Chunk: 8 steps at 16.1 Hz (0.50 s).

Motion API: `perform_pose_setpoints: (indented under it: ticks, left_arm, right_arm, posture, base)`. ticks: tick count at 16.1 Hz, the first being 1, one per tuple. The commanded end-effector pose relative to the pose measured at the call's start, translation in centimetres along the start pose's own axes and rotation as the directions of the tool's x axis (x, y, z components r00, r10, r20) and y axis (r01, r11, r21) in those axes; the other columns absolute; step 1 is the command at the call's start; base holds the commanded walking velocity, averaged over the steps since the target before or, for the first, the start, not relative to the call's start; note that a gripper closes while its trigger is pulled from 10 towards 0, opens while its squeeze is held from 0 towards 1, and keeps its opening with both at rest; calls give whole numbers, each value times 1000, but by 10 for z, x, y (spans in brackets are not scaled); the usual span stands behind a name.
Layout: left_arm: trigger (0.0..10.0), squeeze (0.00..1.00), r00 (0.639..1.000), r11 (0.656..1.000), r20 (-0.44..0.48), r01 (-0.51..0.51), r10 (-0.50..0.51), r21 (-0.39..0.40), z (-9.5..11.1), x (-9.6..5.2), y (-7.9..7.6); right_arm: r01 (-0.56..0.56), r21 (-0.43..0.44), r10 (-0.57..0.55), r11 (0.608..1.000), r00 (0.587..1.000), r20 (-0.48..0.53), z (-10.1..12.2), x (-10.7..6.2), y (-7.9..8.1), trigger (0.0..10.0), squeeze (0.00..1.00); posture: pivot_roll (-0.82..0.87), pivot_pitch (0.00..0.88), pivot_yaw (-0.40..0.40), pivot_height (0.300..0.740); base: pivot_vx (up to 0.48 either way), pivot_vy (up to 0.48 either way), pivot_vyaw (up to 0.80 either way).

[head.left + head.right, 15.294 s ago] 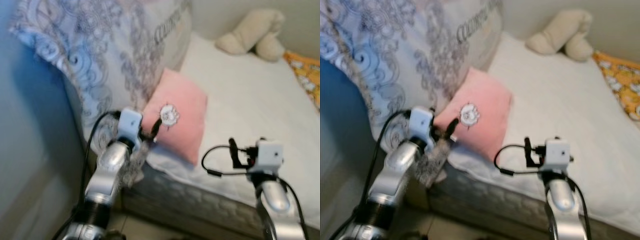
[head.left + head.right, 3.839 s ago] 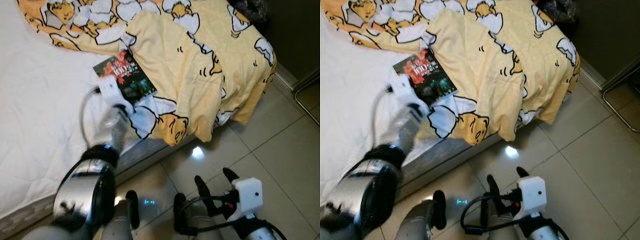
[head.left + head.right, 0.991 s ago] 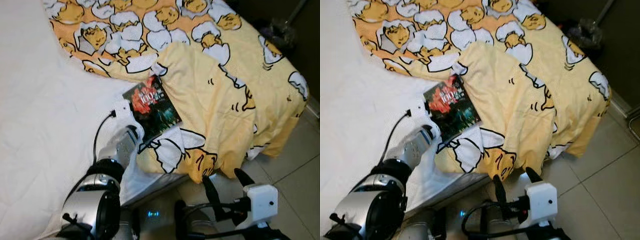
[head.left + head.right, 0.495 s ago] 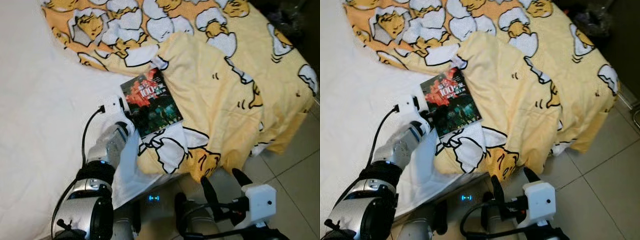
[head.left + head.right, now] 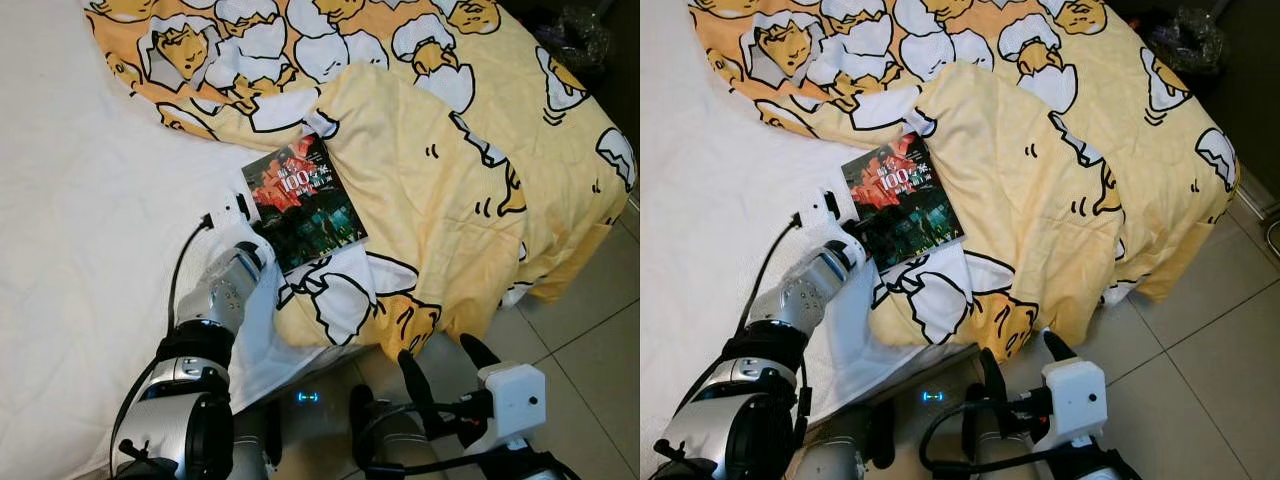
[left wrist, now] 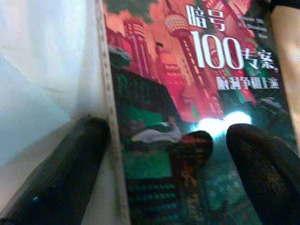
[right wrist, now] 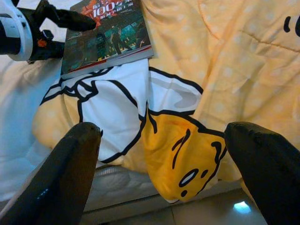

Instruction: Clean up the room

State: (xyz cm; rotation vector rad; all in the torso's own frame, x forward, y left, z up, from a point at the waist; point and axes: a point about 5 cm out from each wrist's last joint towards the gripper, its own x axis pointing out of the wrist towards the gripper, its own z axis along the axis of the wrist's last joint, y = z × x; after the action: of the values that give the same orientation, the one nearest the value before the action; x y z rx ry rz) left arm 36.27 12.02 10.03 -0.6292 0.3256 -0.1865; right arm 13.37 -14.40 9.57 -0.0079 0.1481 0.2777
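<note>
a bed [image 5: 70,260] with a white sheet stands on a glossy beige tiled floor [image 5: 590,320] beside a dark wall [image 5: 1250,90].

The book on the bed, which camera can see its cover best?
The left wrist view: the book is close up, so its red towers and "100" title are readable between the open left gripper fingers. Both eye views show the whole book, small, on the yellow blanket. The right wrist view shows it slanted.
</note>
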Motion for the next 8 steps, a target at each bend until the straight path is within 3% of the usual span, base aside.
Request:
perform_pose_setpoints:
  ticks: [1, 2, 3, 8]
  left_arm:
    - [9255, 0, 998, 999, -55, 25, -26, -21, -13, 1, -4]
    - [3725, 0, 998, 1000, -63, 24, -25, -20, -15, 1, -3]
    - [0, 0, 997, 999, -74, 19, -21, -27, -18, 1, -2]
    - [0, 0, 995, 984, -93, 30, -47, -175, -33, 1, 2]
  right_arm:
    - [1, 9, -1, 1000, 1000, -25, -5, -4, 0, 10000, 0]
    - [2, 9, -1, 1000, 1000, -25, -5, -4, 0, 10000, 0]
    - [2, 9, -2, 1000, 1000, -25, -5, -3, 0, 10000, 0]
    - [2, 22, -2, 1000, 1000, -26, -6, -3, 1, 10000, 0]
  posture:
    - [-131, 299, -13, 740]
    - [-131, 301, -13, 740]
    - [-131, 305, -13, 740]
    - [-137, 318, -18, 740]
  base:
    - [0, 0, 0]
    - [0, 0, 0]
    - [0, 0, 0]
    - [0, 0, 0]
